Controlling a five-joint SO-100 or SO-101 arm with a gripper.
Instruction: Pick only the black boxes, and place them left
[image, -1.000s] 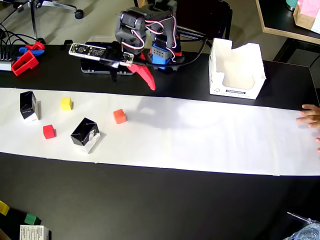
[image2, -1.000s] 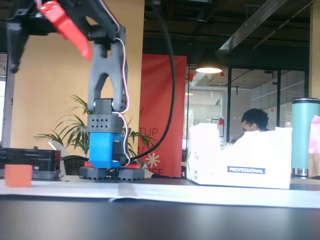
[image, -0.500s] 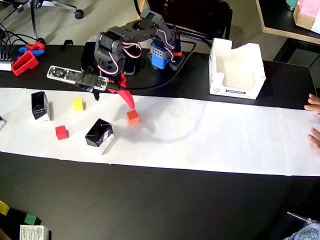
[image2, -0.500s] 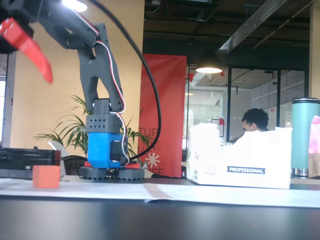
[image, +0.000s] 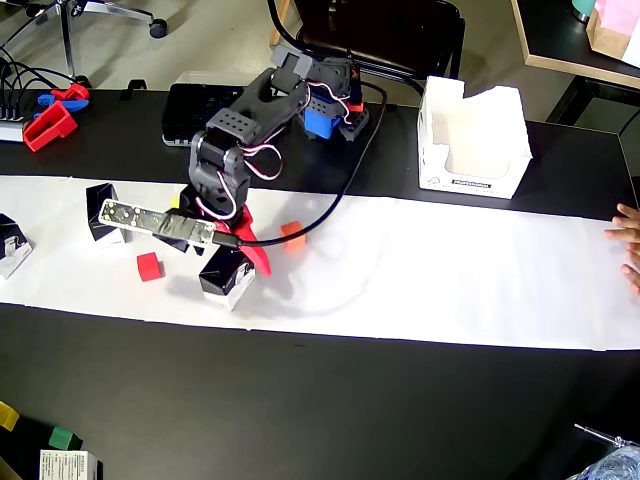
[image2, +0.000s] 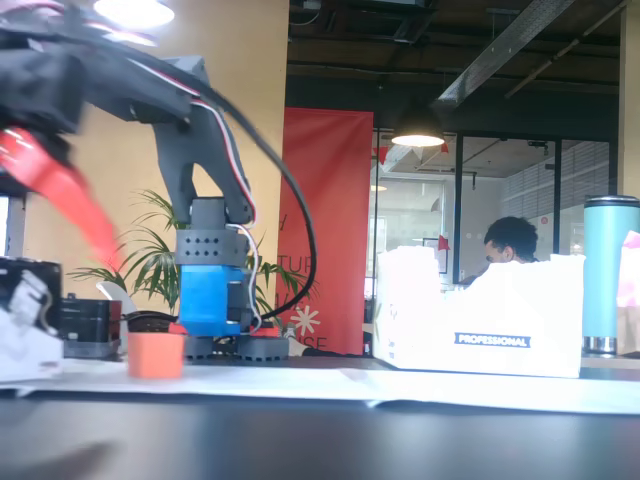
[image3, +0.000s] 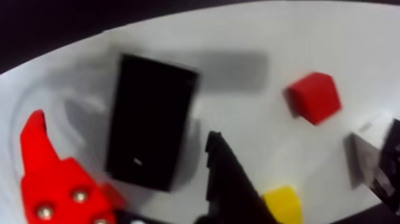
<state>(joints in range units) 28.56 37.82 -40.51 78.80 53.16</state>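
The jaws (image3: 125, 152) are held apart over a black box (image3: 152, 128), which is seen in the wrist view lying between the red finger (image3: 50, 179) and the dark finger (image3: 229, 179) — straddled, but not yet gripped. In the overhead view this box (image: 228, 277) sits on the white paper strip (image: 450, 270) laid along the desk (image: 350, 410), directly beneath the arm (image: 240, 140).

Several failures can be foreseen. The box could be pushed or tipped by a fingertip if the descent is off-centre, since it appears to lie at a slight angle to the jaws. A light carton may also be squeezed askew and slipped out on closing. The orange cube (image: 293, 237) lies just beside the red finger in the overhead view, and the red cube (image: 149, 266) is near on the other side; either could be knocked aside. The wrist and fixed views are blurred, so the exact clearance cannot be judged.

Three black boxes are counted in the overhead view: the one under the jaws, a second (image: 103, 212) near it towards the left, and a third (image: 12, 245) at the left edge of the picture. Three coloured cubes are made out on the paper — one red, one orange, and one yellow (image3: 286, 202), the last shown clearly only in the wrist view. One white open-topped bin (image: 472, 140) stands well apart on the right.
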